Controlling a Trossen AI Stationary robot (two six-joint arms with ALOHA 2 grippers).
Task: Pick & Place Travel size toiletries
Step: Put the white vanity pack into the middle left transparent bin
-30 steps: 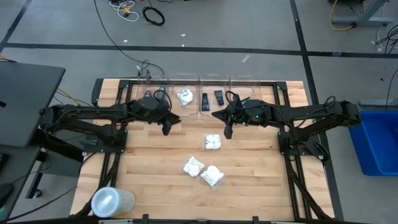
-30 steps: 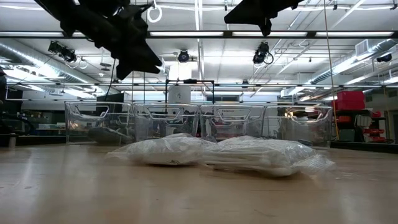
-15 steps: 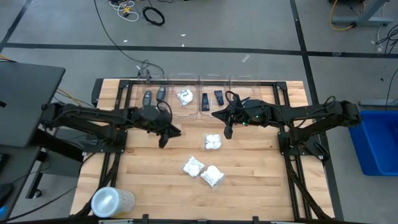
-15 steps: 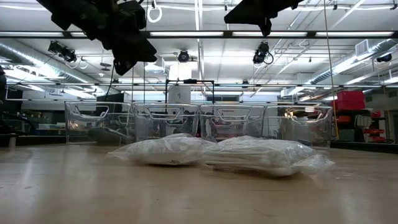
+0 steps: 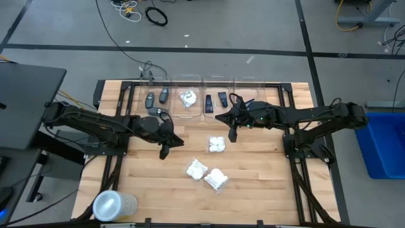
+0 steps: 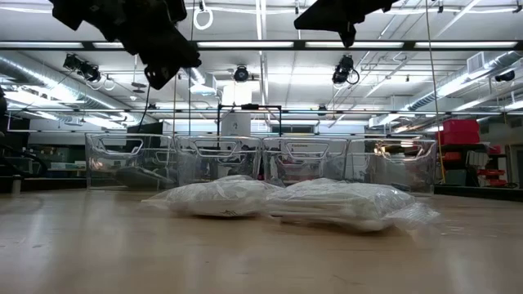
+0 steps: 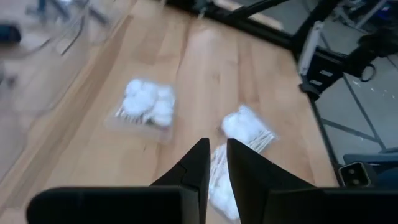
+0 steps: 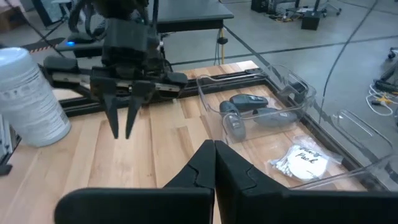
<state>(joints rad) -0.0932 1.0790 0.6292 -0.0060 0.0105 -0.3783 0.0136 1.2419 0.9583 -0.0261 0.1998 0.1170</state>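
- Pulling back from the row of clear bins (image 5: 202,101) at the far edge of the worktop (image 5: 253,183), the left gripper (image 5: 164,152) is now hanging above bare wood, nearer the loose packets than it was a second ago.
- Its fingers (image 7: 200,163) are narrowing as it travels, with only a slim gap showing between them and nothing held.
- Three dark grey oval cases (image 5: 156,98) are lying in the leftmost bin, and the left gripper, which was over that bin a second ago, is now clear of it; I judge that a drop there is done.
- One white packet (image 5: 187,98) and two small black tubes (image 5: 215,99) are sitting in the bins beside them.
- Three white crinkly packets are waiting on the worktop: one (image 5: 216,144) near the centre, and a pair (image 5: 206,173) just beside each other nearer the front edge.
- The right gripper (image 5: 231,135) is hovering close to the central packet, fingers (image 8: 211,158) pressed together and empty, unmoved over the last second.
- A large translucent container (image 5: 112,205) is standing at the front left corner, well apart from everything.
- Judging by this, the left arm is heading for a packet and its fingers will need to open again first.
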